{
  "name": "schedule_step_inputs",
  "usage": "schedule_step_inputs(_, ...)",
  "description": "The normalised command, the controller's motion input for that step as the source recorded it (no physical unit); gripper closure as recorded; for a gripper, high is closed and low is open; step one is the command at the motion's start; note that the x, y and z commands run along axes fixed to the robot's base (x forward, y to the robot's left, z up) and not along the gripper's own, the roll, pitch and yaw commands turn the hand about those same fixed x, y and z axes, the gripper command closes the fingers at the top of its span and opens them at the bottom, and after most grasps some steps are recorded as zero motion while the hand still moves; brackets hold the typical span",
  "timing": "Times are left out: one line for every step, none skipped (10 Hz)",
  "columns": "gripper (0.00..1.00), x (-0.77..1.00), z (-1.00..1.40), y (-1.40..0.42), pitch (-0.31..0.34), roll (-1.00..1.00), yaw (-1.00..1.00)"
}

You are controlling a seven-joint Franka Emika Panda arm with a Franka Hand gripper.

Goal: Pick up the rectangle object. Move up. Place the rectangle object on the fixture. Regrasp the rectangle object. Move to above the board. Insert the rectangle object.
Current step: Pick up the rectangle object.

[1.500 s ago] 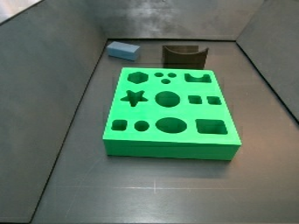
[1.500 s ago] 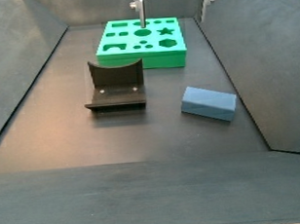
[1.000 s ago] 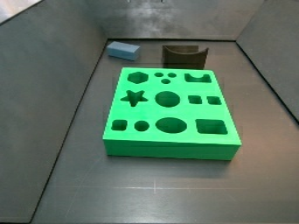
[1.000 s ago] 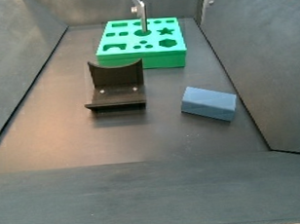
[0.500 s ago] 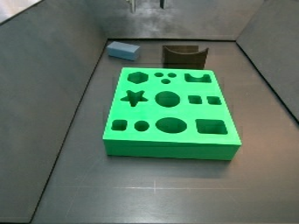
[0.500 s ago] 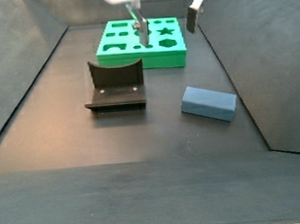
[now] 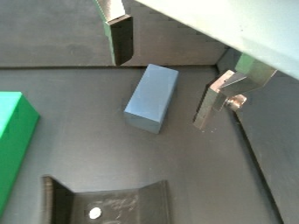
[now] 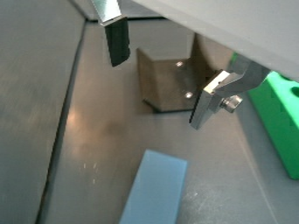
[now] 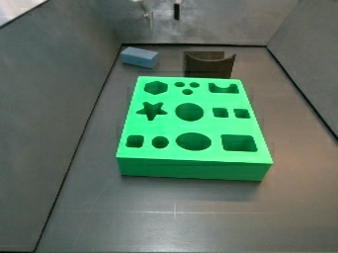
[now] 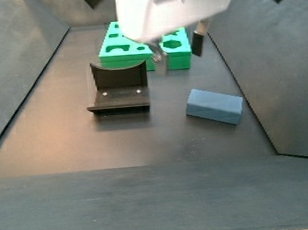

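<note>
The pincer [image 7: 166,74] hangs in the air above the tabletop [image 10: 145,138], its two silver fingers [image 7: 214,98] spread wide apart with nothing between them. In both wrist views the block [image 7: 152,96] lies flat on the dark floor under the open gap, untouched by either finger [image 8: 115,39].

In a side view the block [image 10: 214,106] rests on the right part of the tabletop, near the right wall, well apart from the fixture [image 10: 119,88], which stands to its left. The board [image 10: 146,45] lies farther back, beyond the fixture, partly covered by the pincer's white body [image 10: 173,10], which fills the upper middle of that view. A dark fingertip [image 10: 198,41] shows below that body, just right of the board, and the other finger in front of the board.

In a side view from the opposite end, the board [image 9: 193,126] fills the middle, the fixture [image 9: 208,62] stands just beyond its far edge, and the block [image 9: 138,56] lies to the left of the fixture, near the far wall. The fingers [image 9: 176,12] show small at the top edge, above and between block and fixture.

In a wrist view the fixture [image 8: 170,77] stands upright beyond the block [image 8: 155,189], with a green edge of the board [image 8: 278,109] beside it.
</note>
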Motion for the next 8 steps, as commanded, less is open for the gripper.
schedule_step_inputs(0.0,-0.29,-0.49,0.02,-0.127,0.0,0.41)
schedule_step_inputs(0.0,-0.22,-0.45,0.05,-0.13,0.0,0.41)
schedule_step_inputs(0.0,-0.23,-0.46,0.04,-0.121,0.01,0.41)
schedule_step_inputs(0.0,-0.25,-0.47,0.04,-0.121,0.01,0.41)
schedule_step_inputs(0.0,-0.24,-0.45,0.04,-0.123,0.01,0.41)
schedule_step_inputs(0.0,-0.19,-0.43,0.05,-0.103,0.02,0.43)
schedule_step_inputs(0.0,-0.09,-0.46,0.07,-0.086,0.08,0.54)
schedule_step_inputs(0.0,-0.09,-0.4,0.06,-0.081,0.06,0.51)
